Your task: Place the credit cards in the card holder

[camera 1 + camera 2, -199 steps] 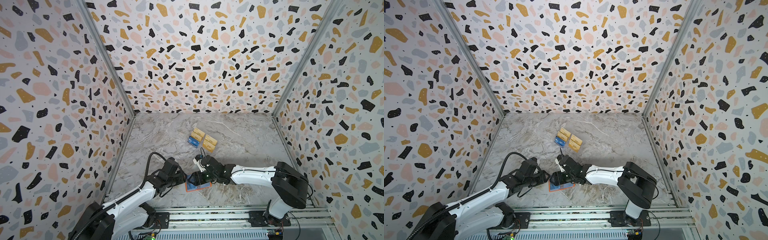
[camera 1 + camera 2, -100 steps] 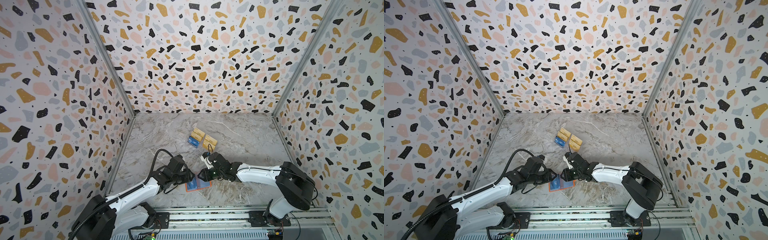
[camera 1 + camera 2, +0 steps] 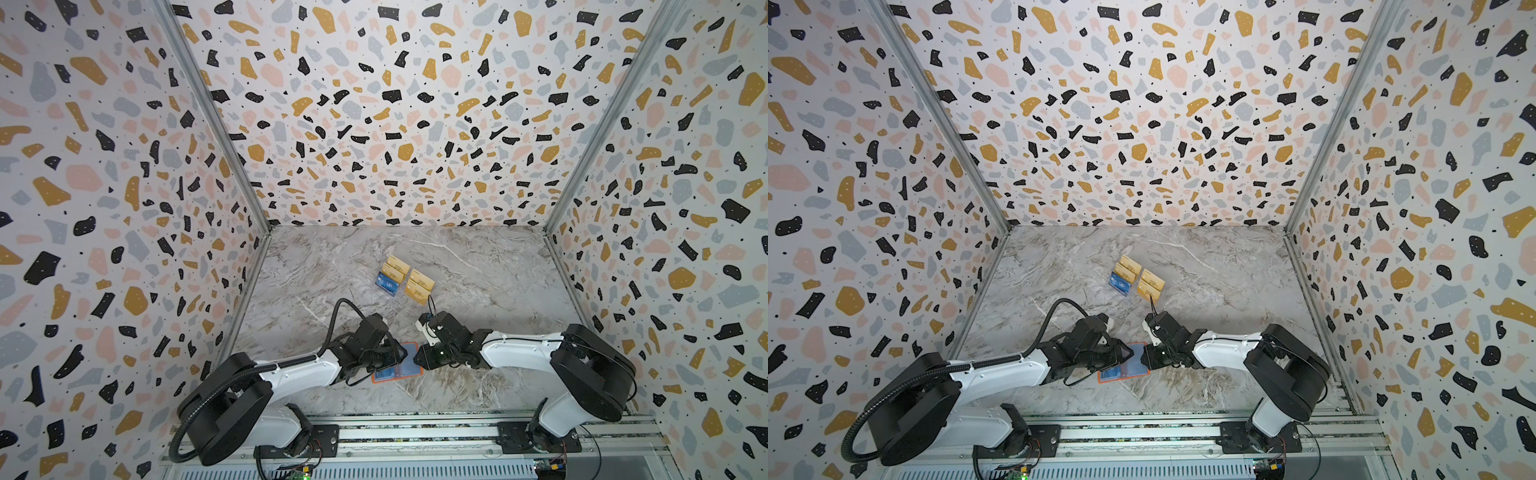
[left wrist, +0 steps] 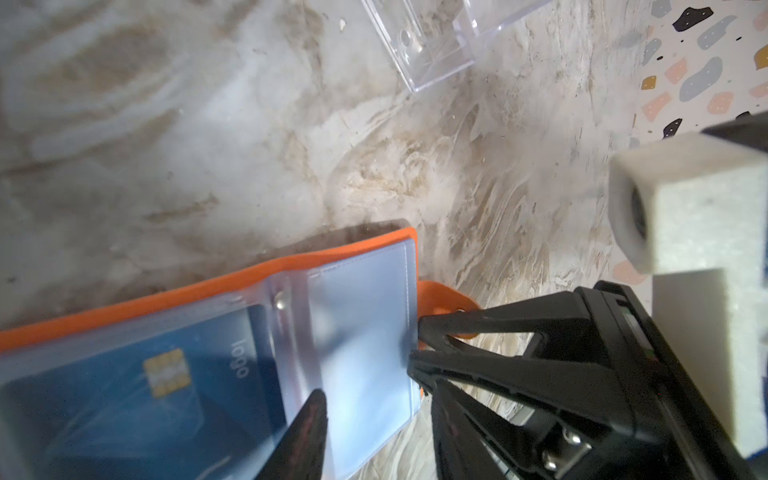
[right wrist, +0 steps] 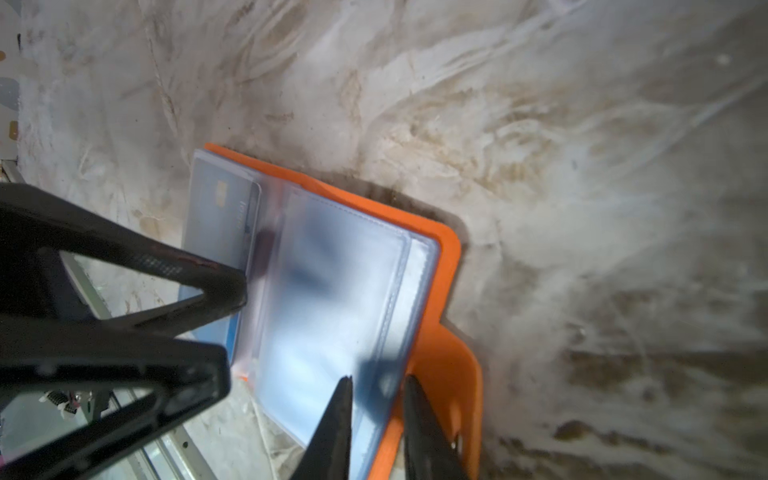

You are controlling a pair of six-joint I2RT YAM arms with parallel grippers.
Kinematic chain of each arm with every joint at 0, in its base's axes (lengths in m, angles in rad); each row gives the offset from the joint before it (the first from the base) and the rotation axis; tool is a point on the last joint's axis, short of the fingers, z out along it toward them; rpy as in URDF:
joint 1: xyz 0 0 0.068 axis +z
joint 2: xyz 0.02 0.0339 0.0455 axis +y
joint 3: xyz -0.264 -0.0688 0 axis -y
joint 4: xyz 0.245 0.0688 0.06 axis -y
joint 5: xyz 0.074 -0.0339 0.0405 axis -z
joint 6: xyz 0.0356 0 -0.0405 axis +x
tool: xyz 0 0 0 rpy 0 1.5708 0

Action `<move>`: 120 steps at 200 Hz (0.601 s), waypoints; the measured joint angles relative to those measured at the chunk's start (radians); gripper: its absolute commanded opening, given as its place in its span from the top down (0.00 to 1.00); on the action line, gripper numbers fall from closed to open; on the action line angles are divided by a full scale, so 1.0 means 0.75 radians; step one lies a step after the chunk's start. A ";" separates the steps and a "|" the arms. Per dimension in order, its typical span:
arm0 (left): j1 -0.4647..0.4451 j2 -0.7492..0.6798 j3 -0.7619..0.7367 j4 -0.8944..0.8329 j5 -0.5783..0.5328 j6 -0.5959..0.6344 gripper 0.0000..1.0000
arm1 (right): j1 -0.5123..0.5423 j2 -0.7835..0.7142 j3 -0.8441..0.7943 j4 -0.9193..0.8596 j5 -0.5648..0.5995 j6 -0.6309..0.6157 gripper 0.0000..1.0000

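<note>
card holder [image 3: 404, 368] lies open and flat on marble table [image 3: 490, 266], at 6 o'clock of the floor near the front rail, between my two claws

my left claw [image 5: 230, 326] sits at holder's 9 o'clock: jaws apart, fingertips hovering over the spine and right page, past a blue card [image 4: 166, 395] already inside a sleeve. nothing seen clamped

my right claw [image 5: 377, 380] is at holder's 3 o'clock: jaws nearly together, straddling the free edge of the clear sleeves [image 5: 332, 291] on the right page. orange snap tab [image 5: 453, 374] is just beside the outer finger. can't tell if the sleeve is actually pinched or only bracketed

rest of the credit cards [image 3: 419, 284], gold plus one blue VIP, stand in the clear rack [image 4: 436, 45] at holder's 12 o'clock, apart from both claws
</note>
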 measured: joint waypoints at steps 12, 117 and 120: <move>0.000 0.009 0.000 0.011 -0.001 -0.007 0.56 | 0.000 -0.007 -0.011 0.005 0.001 0.003 0.78; 0.004 0.040 -0.055 0.108 -0.004 -0.035 0.56 | 0.003 -0.011 -0.023 0.021 0.010 0.031 0.81; 0.004 0.040 -0.056 0.108 -0.004 -0.035 0.56 | 0.004 -0.011 -0.023 0.021 0.010 0.032 0.81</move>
